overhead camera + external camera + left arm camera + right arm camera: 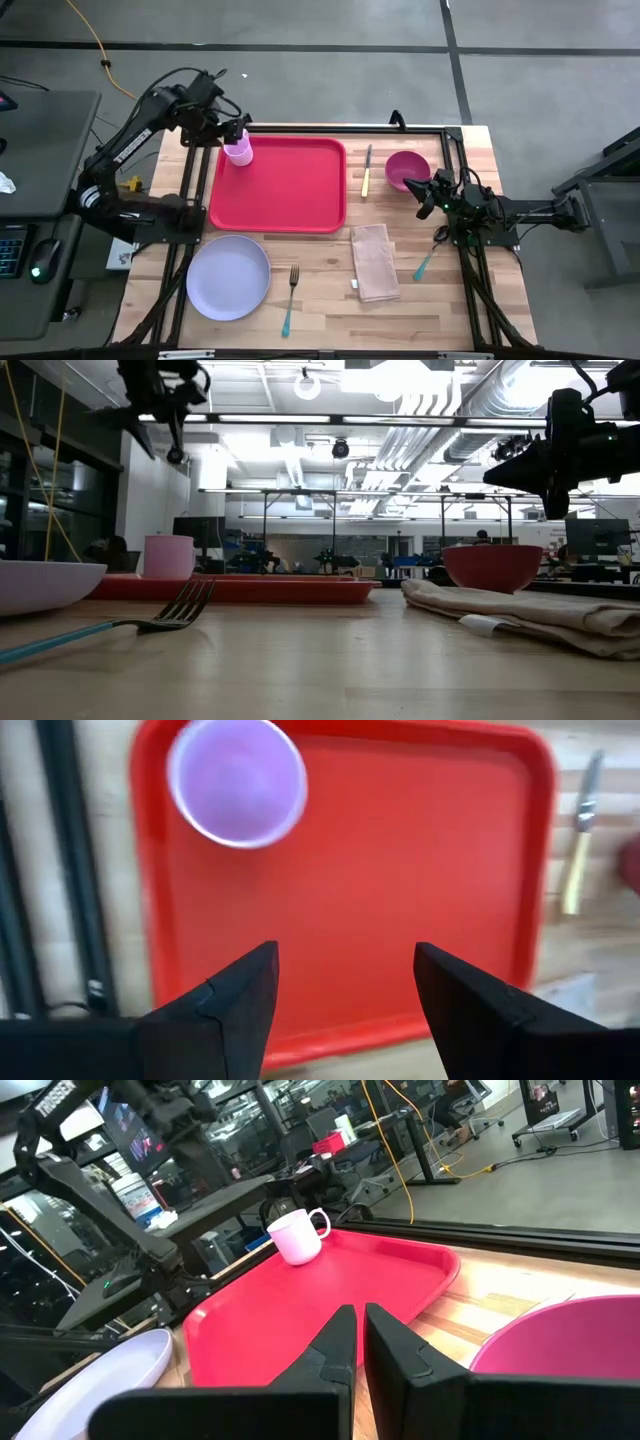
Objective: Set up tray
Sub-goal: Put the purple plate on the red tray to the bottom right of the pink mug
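Observation:
The red tray (278, 185) lies flat at the table's middle. A pink mug (238, 152) stands upright in the tray's far left corner, and the left wrist view looks down into the mug (237, 782). My left gripper (240, 132) hangs open high above the mug and touches nothing; the left wrist view shows the left gripper (345, 990) over the tray (400, 870). My right gripper (422, 192) is shut and hovers beside a magenta bowl (405, 170) right of the tray. In the low view the right gripper (555, 460) is well above the bowl (492, 567).
A lavender plate (228, 277) sits near the tray's near left corner, with a teal-handled fork (290, 298) beside it. A yellow-handled knife (367, 170) lies between tray and bowl. A folded tan napkin (375, 262) and a teal spoon (430, 258) lie toward the near right.

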Robot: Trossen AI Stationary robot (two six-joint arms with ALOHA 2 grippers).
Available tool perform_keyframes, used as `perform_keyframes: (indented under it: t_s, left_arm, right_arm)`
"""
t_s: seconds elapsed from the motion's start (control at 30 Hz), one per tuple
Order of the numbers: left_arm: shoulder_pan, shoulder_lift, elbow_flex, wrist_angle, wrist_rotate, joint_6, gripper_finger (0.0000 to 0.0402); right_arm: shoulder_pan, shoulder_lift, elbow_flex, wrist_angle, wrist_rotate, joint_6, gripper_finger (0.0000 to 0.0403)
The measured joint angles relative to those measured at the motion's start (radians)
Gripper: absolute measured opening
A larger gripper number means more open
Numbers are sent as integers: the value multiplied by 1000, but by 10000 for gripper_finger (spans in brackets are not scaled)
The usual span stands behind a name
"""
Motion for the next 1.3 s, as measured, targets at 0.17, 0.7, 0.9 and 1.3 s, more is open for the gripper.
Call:
perform_keyframes:
  t_s: [0.17, 0.7, 0.9, 1.3]
  left_arm:
    - [-117, -44, 0, 15, -9, -101, 262]
    - [-519, -53, 0, 15, -137, -385, 262]
    - [-647, -52, -1, 16, -180, -460, 262]
    - [-886, -37, -2, 95, -289, -525, 262]
  right_arm:
    - [0, 0, 0, 0, -23, -2, 0]
    - [0, 0, 0, -1, -36, -3, 0]
    - [0, 0, 0, -1, -36, -4, 0]
    - [0, 0, 0, -17, -132, -49, 0]
